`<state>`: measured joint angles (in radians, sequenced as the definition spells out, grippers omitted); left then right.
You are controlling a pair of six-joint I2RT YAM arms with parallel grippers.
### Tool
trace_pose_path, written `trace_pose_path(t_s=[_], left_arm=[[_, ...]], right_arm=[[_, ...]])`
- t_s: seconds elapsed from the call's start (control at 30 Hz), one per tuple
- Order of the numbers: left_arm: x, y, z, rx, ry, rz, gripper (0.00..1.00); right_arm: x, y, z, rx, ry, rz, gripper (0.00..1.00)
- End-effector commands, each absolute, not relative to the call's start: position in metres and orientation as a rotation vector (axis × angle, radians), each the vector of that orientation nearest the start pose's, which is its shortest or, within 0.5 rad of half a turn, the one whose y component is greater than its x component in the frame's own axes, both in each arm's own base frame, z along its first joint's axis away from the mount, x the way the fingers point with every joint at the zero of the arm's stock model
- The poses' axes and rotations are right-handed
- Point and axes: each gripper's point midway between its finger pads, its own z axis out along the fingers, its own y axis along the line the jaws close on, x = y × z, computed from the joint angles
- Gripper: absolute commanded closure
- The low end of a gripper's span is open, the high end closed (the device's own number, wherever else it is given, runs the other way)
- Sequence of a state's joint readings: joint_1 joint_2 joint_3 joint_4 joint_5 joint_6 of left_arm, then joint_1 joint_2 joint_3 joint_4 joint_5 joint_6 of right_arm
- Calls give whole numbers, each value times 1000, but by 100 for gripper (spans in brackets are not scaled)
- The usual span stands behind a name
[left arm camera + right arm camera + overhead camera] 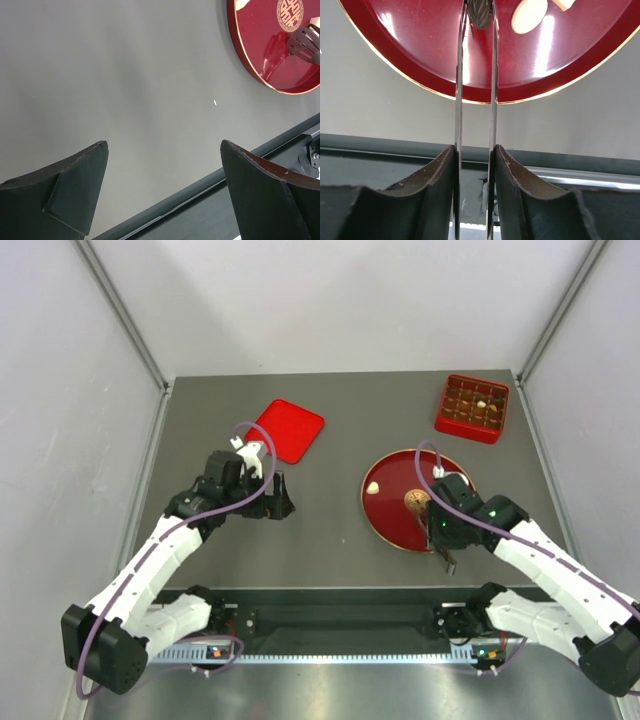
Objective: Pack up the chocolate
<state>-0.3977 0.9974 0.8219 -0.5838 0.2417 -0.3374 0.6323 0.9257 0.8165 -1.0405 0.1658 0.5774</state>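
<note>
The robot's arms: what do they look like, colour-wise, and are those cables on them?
The left arm and right arm have white shells with black joints, and a purple cable loops along each. The left claw and right claw each have two dark, curved fingers.

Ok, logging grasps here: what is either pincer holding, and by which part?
Right pincer squeezes the tongs across both arms, partway along; left pincer holds nothing.

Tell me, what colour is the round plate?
Dark red plate with a gold rim, clearest in the right wrist view.
</note>
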Motion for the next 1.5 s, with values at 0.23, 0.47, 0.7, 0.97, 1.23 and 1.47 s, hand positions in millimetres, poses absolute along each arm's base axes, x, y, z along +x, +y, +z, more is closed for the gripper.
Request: trace_pose_path(t_s=[0.23,0.47,0.7,0.97,1.23,1.47], left_arm=[[236,-160,164,209,2343,-651,1],[235,-161,164,213,2343,-655,1],[235,-161,164,215,2344,-658,1],[235,-162,164,218,2344,-665,1],[235,-163,161,221,2355,-666,1],[235,-163,158,220,2369,-663,1]], right_arm=[[177,111,151,-36,2595,131,69],[203,115,172,-55,2549,64,70],[262,110,213,-15,2448,-6,71],[363,75,257,113,2320,-72,71],[449,40,260,225,2218,-96,72],[500,24,244,273,2199,-85,72]])
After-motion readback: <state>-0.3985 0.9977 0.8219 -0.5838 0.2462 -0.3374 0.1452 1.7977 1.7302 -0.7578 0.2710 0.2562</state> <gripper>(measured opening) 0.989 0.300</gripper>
